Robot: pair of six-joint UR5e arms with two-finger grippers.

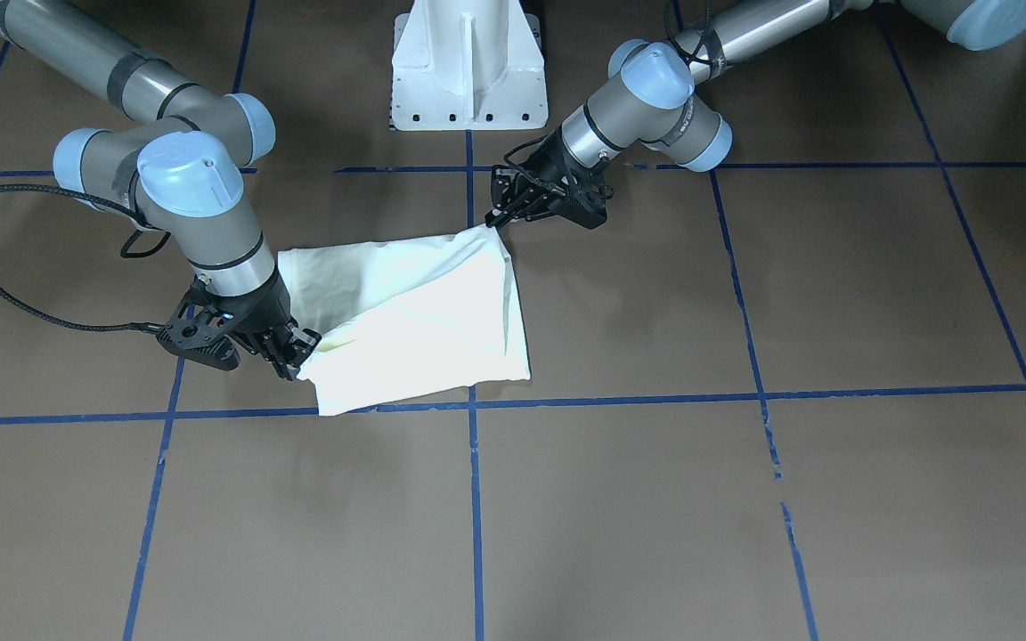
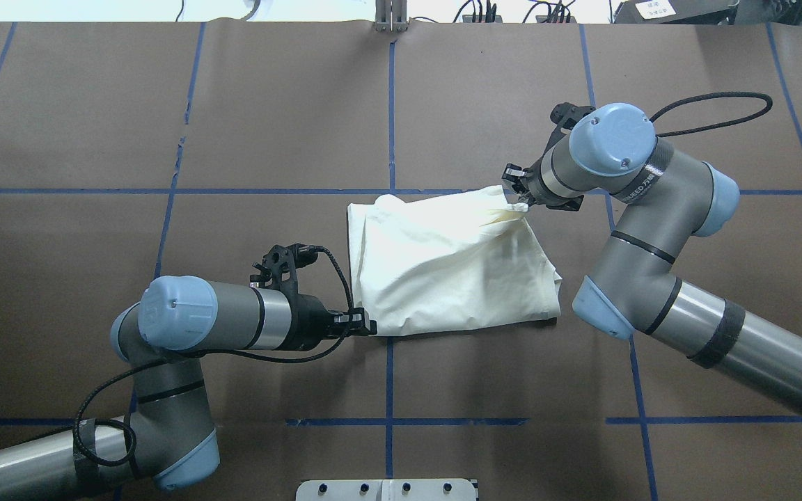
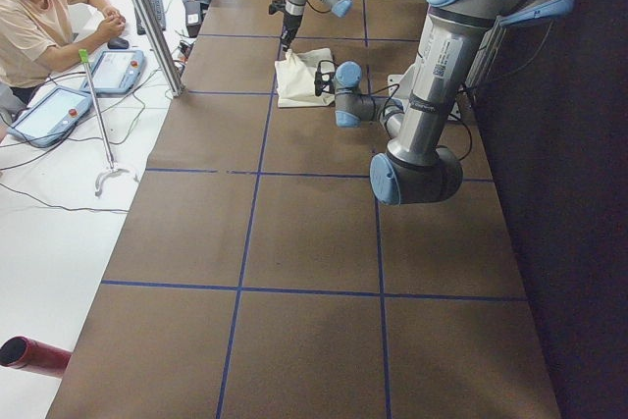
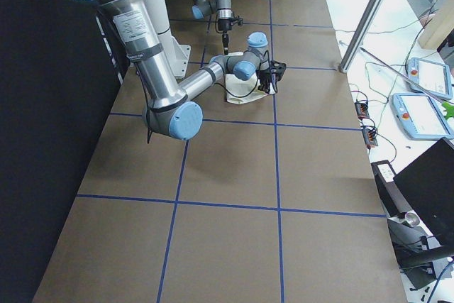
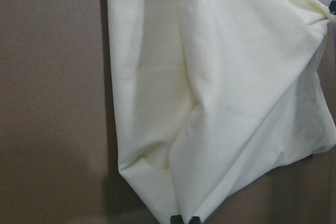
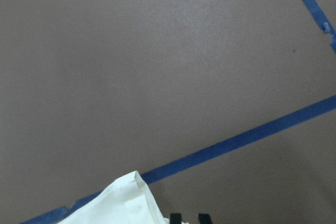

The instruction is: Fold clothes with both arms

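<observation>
A pale cream garment [image 2: 443, 264] lies partly folded on the brown table near its middle; it also shows in the front view [image 1: 424, 320]. My left gripper [image 2: 371, 325] is shut on its near left corner, low at the table, and shows in the front view [image 1: 493, 223]. In the left wrist view the cloth [image 5: 220, 93] fills the frame above the closed fingertips [image 5: 176, 219]. My right gripper [image 2: 521, 198] is shut on the far right corner and holds it slightly lifted, so the cloth creases toward it; it shows in the front view [image 1: 304, 356]. The right wrist view shows only a cloth corner [image 6: 123, 200].
Blue tape lines [image 2: 390, 104] divide the brown table into squares. The white pedestal base [image 1: 468, 71] stands at the robot's side of the table. A seated operator [image 3: 39, 17] with tablets [image 3: 116, 71] and a pole stand [image 3: 103, 125] is beside the table's far side.
</observation>
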